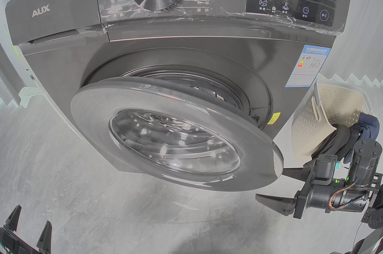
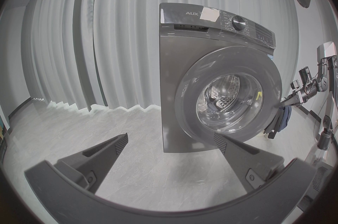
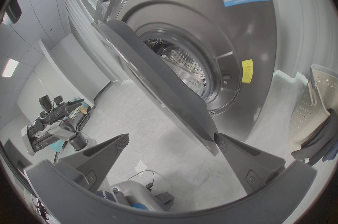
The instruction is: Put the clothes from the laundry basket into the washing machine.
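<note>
Right gripper (image 1: 270, 184) has its fingers spread wide at the free edge of the half-open door (image 1: 175, 135) of the washing machine (image 1: 60, 55), gripping nothing. Dark clothes (image 1: 339, 139) drape over the rim of the laundry basket (image 1: 339, 99) beside it. Left gripper (image 1: 32, 215), also wide, hangs low, well apart.

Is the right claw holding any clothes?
No. The right claw is open and empty beside the door edge, while the clothes hang over the laundry basket rim.
</note>
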